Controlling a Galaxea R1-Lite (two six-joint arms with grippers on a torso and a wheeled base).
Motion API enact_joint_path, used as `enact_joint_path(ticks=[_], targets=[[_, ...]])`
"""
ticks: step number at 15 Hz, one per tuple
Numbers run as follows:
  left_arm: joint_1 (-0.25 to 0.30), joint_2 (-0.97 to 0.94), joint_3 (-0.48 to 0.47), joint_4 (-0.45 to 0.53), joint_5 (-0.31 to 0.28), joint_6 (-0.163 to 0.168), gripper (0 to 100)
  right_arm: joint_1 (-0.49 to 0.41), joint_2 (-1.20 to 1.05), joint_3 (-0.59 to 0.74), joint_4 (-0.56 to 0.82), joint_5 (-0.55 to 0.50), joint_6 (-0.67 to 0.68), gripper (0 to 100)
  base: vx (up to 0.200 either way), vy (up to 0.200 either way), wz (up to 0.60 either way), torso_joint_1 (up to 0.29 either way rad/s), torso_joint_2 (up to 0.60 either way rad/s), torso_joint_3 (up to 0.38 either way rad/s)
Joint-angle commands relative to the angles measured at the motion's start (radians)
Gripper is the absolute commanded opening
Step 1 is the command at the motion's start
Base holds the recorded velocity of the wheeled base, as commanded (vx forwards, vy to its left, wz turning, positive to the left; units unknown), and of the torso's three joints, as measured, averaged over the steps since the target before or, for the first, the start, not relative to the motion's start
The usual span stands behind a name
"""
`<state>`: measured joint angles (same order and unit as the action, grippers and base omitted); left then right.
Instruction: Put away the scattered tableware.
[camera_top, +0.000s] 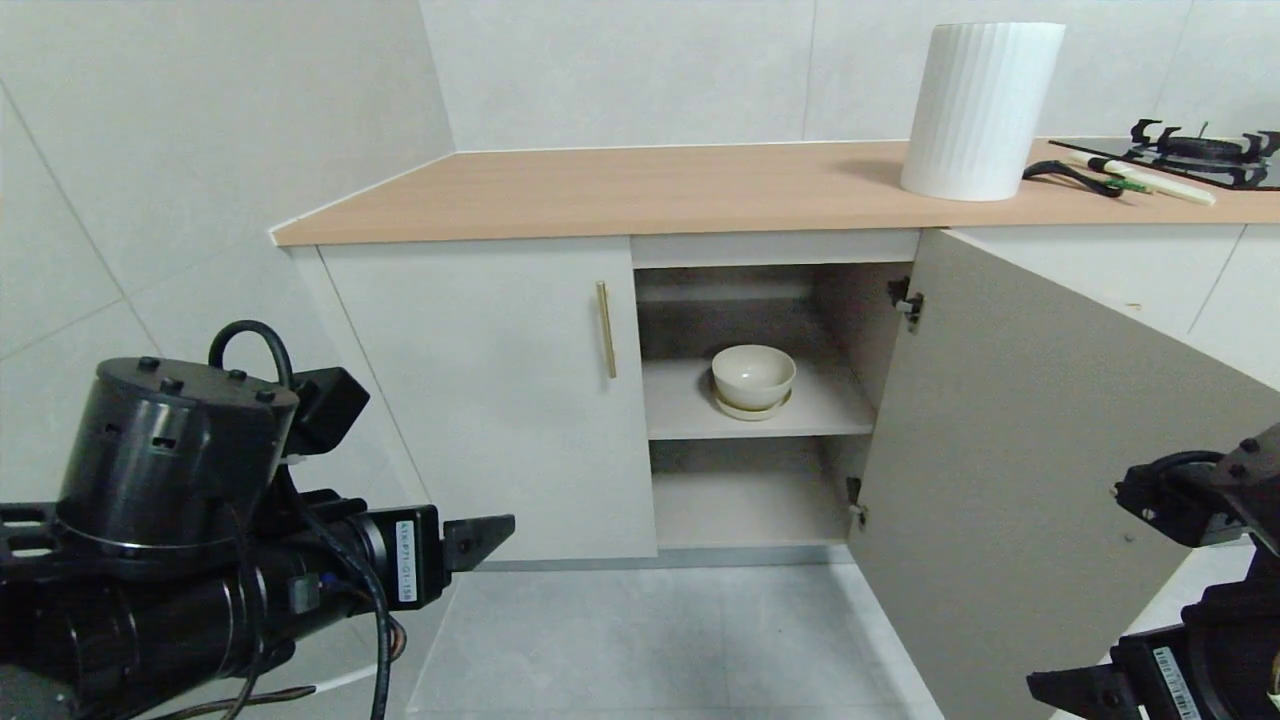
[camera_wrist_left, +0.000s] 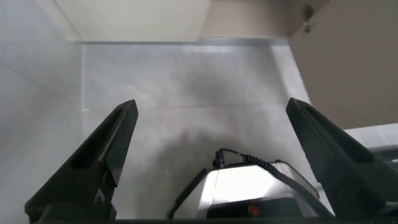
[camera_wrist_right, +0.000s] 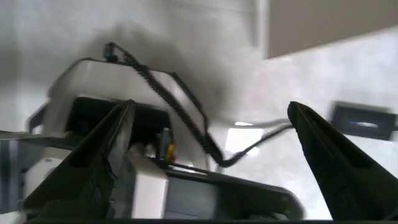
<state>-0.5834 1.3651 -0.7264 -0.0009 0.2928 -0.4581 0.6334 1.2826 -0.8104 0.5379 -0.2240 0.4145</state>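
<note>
Bowl (camera_top: 754, 375) sits on a small plate (camera_top: 750, 409), on the upper shelf (camera_top: 690, 410) of the cabinet under the countertop (camera_top: 650, 190). You see the right door (camera_top: 1000, 450) swung wide. Your left gripper (camera_wrist_left: 211, 109) hangs low over the floor, fingers spread, empty. Your right gripper (camera_wrist_right: 211, 109) is low by the door, likewise spread and empty.
</note>
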Motion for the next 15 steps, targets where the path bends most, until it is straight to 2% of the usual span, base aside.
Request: enact_joint_path(ticks=[1,5,10,15], targets=[[0.0,0.002,-0.001,0.001,0.0,-0.001,100,-0.017,-0.008,0.002,0.004,-0.018,-0.016,100,0.0,-0.2,0.0,-0.007,0.0,-0.007],[0.0,0.002,0.001,0.001,0.0,-0.001,100,-0.055,-0.026,-0.003,0.004,-0.032,-0.034,100,0.0,-0.2,0.0,0.001,0.0,0.001],[0.0,0.002,0.001,0.001,0.0,-0.001,100,-0.156,-0.129,-0.047,0.004,-0.049,-0.105,100,0.0,0.0,0.0,0.0,0.0,0.0],[0.0,0.002,0.001,-0.001,0.0,-0.001,100,-0.351,-0.131,-0.065,0.004,-0.051,-0.206,100,0.0,0.0,0.0,0.0,0.0,0.0]])
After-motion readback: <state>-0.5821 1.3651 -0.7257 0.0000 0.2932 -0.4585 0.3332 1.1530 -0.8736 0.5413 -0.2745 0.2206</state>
